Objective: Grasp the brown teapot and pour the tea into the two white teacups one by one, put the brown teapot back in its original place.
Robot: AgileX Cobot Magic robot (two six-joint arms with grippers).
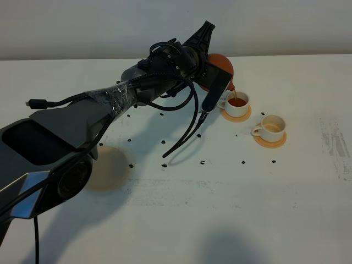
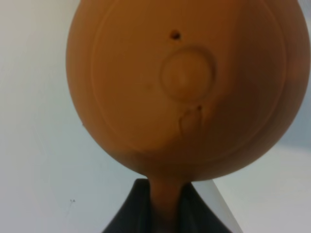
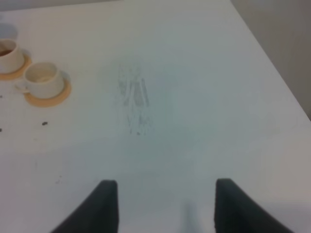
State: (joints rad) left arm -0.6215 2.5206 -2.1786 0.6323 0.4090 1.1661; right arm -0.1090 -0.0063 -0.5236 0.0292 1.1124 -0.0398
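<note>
The brown teapot is tilted with its spout down over the back-left white teacup, and a thin stream of tea falls into it. That cup holds brown tea and stands on an orange coaster. My left gripper is shut on the teapot's handle. The teapot's lid side fills the left wrist view. The second white teacup stands on its orange coaster to the right, its inside pale. The round pale tan coaster lies bare at the left. My right gripper is open and empty over bare table.
Small black specks lie scattered on the white table around the middle. Both cups show in the right wrist view, far from that gripper: the second teacup and the filled cup. A scuffed patch marks the table.
</note>
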